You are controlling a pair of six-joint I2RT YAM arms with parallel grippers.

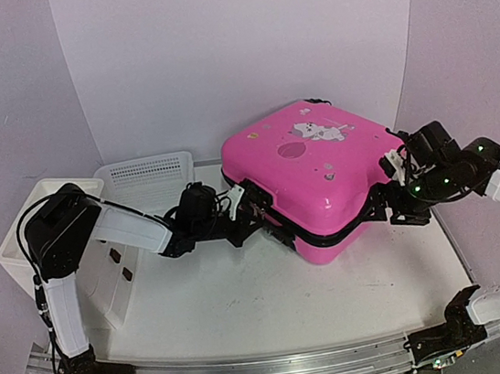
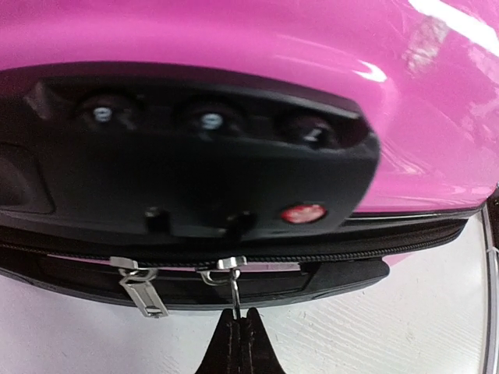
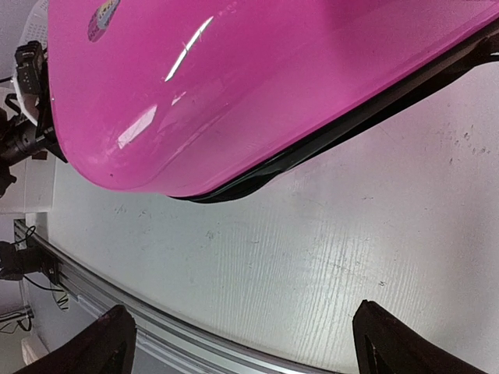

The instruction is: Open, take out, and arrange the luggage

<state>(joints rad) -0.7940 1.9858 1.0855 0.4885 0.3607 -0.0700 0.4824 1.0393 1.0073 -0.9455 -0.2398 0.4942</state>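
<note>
**Pinch at risk**

The pink suitcase lies shut on the table. Your left gripper pinches a zipper pull under the lock; tug off-line and it may slip. Your right gripper gapes alongside, bracing nothing. Only the left wrist view shows the pinch clearly.

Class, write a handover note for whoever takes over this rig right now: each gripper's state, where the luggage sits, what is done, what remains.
The luggage: flat on the table, closed, zipper still shut.
Left gripper: shut on a zipper pull below the lock.
Right gripper: open, empty, beside the luggage's right edge.
Done: pull gripped.
Left to do: unzip, open the lid, take out and arrange the contents.
</note>
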